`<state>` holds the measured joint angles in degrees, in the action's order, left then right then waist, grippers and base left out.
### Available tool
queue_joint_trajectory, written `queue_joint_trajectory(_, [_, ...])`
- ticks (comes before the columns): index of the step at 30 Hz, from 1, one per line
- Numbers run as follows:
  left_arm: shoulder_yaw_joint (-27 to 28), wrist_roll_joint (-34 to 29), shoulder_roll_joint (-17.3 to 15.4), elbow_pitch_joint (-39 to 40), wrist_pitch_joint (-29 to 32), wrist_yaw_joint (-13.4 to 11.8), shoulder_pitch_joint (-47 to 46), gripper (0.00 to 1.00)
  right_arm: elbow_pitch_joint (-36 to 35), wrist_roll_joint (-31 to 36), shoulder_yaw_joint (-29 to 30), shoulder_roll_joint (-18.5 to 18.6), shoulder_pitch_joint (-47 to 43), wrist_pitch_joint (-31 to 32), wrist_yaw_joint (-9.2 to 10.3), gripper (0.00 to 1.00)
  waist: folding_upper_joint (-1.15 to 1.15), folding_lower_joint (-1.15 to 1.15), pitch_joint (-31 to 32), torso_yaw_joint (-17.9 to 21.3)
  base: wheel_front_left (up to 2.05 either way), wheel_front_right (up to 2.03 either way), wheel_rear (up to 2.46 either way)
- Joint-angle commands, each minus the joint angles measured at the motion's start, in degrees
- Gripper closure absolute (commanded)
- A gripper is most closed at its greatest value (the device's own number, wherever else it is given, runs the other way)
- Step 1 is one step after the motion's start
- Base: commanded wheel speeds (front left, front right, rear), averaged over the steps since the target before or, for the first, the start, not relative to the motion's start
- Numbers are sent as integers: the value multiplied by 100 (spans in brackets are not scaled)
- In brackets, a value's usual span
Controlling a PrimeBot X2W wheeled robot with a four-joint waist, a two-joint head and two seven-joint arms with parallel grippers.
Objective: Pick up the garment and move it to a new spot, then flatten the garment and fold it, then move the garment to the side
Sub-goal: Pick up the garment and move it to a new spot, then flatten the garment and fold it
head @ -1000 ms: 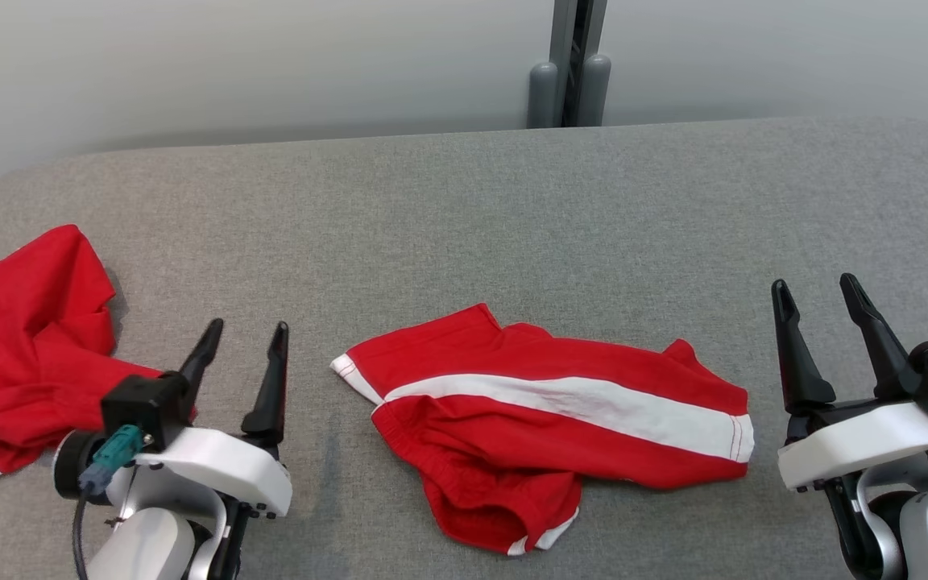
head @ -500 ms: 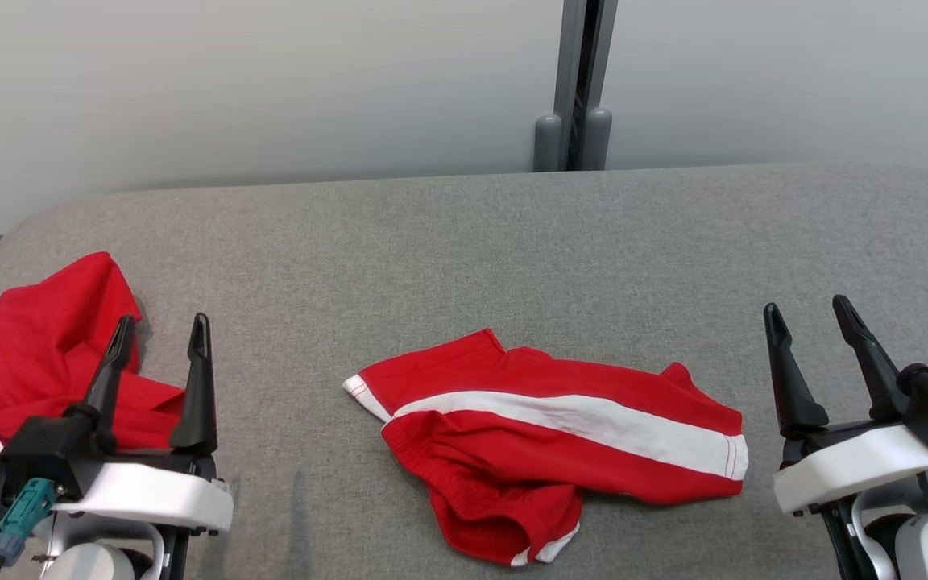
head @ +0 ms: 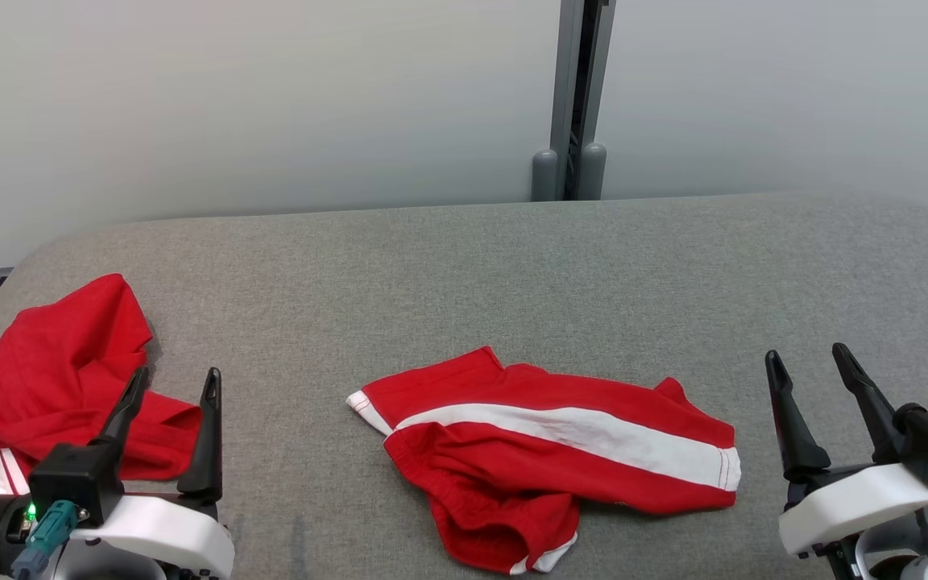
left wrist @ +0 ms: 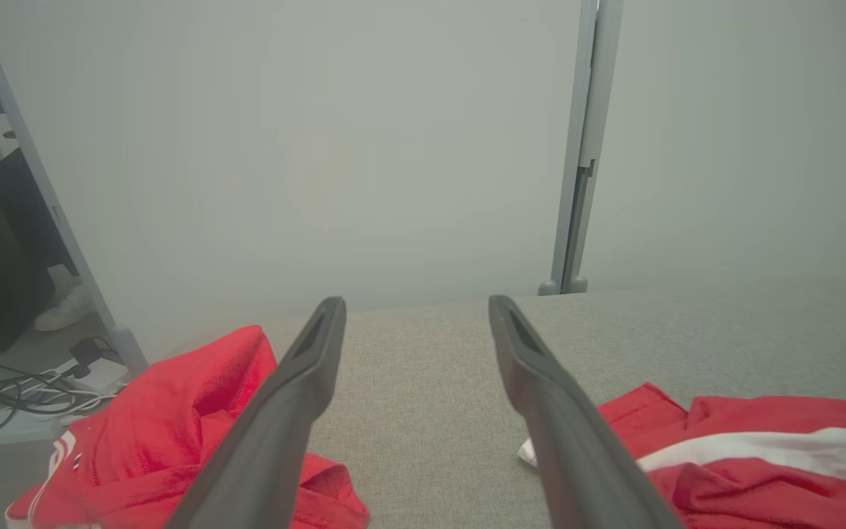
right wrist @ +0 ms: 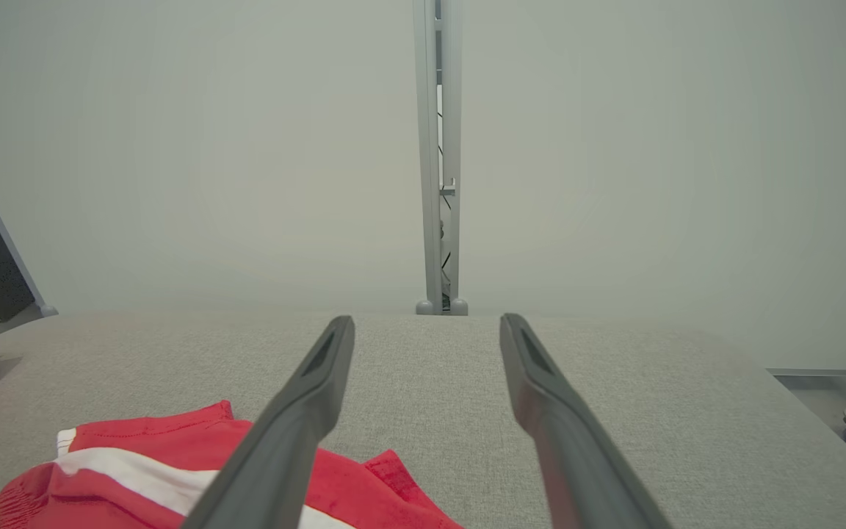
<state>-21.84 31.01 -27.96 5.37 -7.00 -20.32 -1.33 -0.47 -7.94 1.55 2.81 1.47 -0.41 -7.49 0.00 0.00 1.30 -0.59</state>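
Garment (head: 553,455) rumpled, underside hidden; red pile (head: 61,362) cropped.

Brightness: bright, even and diffuse in every view; no glare.
Shadows: faint and soft; a thin dark edge under the striped shorts (head: 544,451) between the two pairs of jaws, a darker patch by the crumpled red garment (head: 53,379) just beyond the left gripper (head: 177,374).
Focus: head view crisp, weave of the grey table cover (head: 464,274) legible; wrist views blur the fingers (left wrist: 276,426) toward the bottom edge.
Haze: wall (left wrist: 320,147) beyond the jaws looks milky in the wrist views.
Distortion: post (left wrist: 577,184) ahead of the left jaws leans.
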Motion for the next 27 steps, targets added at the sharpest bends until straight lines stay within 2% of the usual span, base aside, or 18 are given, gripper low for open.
queue_joint_trajectory(1, [0, -27, -32, 23, 22, -37, 67, 0, -35, -23, 30, 22, -65, 32, 0, 0, 0, 0, 4, -5, 0, 0, 0])
queue_joint_trajectory(27, [-88, 41, -60, -69, 235, -123, -65, 0, 7, -64, 43, 22, 32, 5, 0, 0, 0, 0, -55, -16, 0, 0, 0])
